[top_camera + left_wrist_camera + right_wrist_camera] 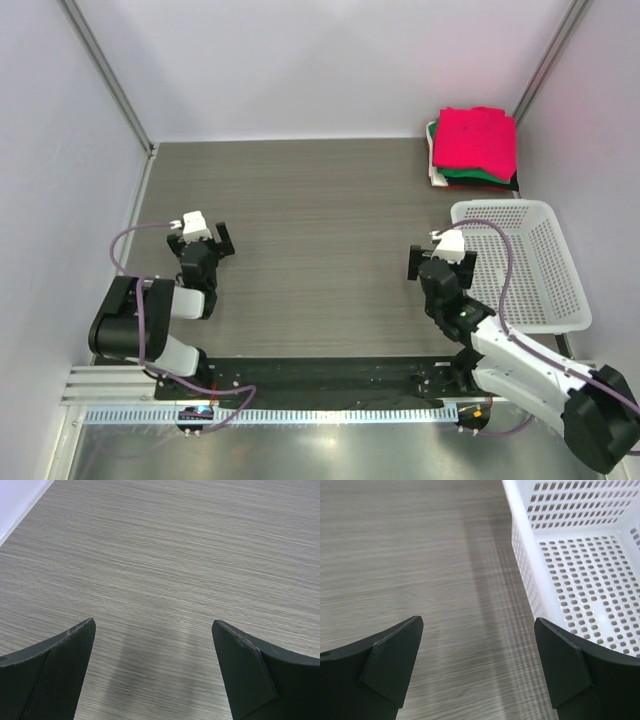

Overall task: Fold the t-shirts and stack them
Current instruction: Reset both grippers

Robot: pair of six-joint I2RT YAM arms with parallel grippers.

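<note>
Stack of t-shirts (474, 150) sits in the far right corner of the counter (320, 200), against the wall. The red-pink t-shirt (474, 135) is on top, folded roughly square. Edges of green, black and white cloth show beneath it along the near and left sides, so the pile is slightly offset, not flush.

The white mesh basket (500, 206) is just in front of the stack. The top view and the right wrist view (522, 555) show no cloth in it. No loose shirt is visible anywhere on the counter.

Judgement: folding looks complete, or nearly so. The step in hand is probably a small shift of the basket to the right. To do it well:
- Approach the basket from the open counter side, not over its rim.
- Press or nudge only the basket's left wall.
- Keep contact light so the basket doesn't tip.
- If no shift is needed, keep both arms low and well away from the corner.

Left end effector (198, 240): released, jaws spread wide. The wrist view (153, 625) shows only bare wood grain between them. It holds nothing and touches nothing.

Right end effector (440, 262): also released and wide (478, 621), empty, at the basket's left wall, with its right finger against it. It is well apart from the stack.
</note>
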